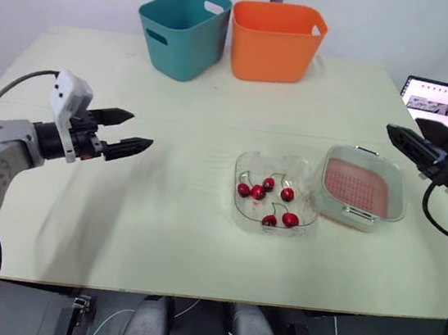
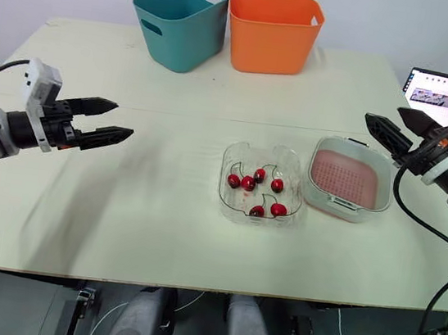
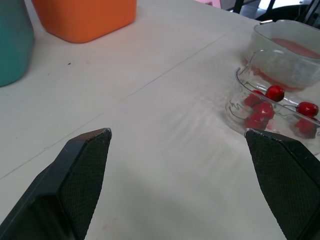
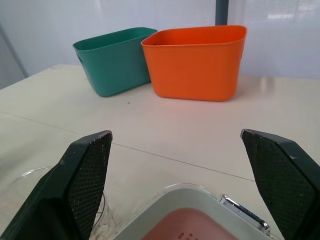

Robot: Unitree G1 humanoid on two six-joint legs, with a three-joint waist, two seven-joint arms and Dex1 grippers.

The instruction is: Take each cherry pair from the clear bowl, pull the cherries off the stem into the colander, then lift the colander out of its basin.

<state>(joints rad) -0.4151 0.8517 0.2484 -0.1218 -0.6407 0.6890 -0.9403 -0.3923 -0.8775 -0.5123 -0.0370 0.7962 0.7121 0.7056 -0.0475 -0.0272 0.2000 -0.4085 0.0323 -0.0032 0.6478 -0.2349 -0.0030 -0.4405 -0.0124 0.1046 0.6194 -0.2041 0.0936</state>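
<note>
A clear bowl sits right of the table's middle and holds several red cherries joined in pairs by green stems. To its right, touching or nearly so, a pink colander rests inside a pale grey basin. My left gripper hovers open over the left side of the table, well away from the bowl, with nothing between its fingers. My right gripper is open too, held above the table's right edge just beyond the basin.
A teal bin and an orange bin stand side by side at the back of the table. A laptop screen glows past the right edge. Bare tabletop stretches between my left gripper and the bowl.
</note>
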